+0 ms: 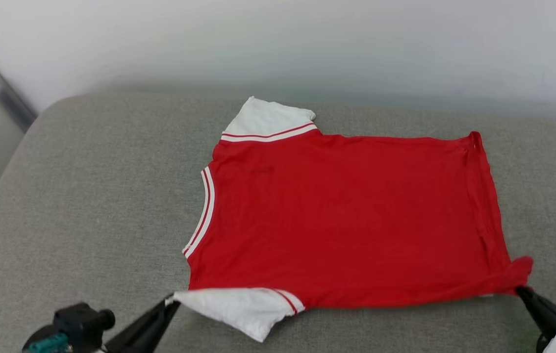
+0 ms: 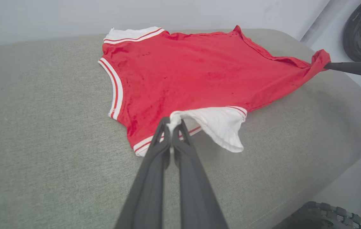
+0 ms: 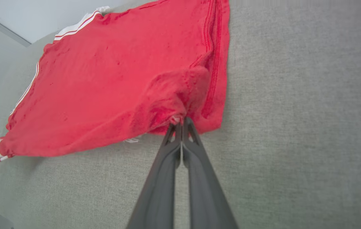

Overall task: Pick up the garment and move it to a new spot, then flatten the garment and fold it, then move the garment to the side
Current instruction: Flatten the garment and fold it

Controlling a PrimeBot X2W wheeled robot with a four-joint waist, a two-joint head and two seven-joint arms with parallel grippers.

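Garment (image 1: pixel 346 215) pinched by closed left end effector (image 1: pixel 174 297) and right end effector (image 1: pixel 520 290).

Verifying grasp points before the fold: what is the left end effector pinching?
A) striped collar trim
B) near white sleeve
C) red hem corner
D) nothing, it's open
B: the left end effector is shut on the tip of the white sleeve of the garment; the right end effector holds the hem corner.

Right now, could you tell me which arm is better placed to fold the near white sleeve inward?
Left, probably: the left gripper grips that sleeve of the garment; the right gripper pinches the hem corner.
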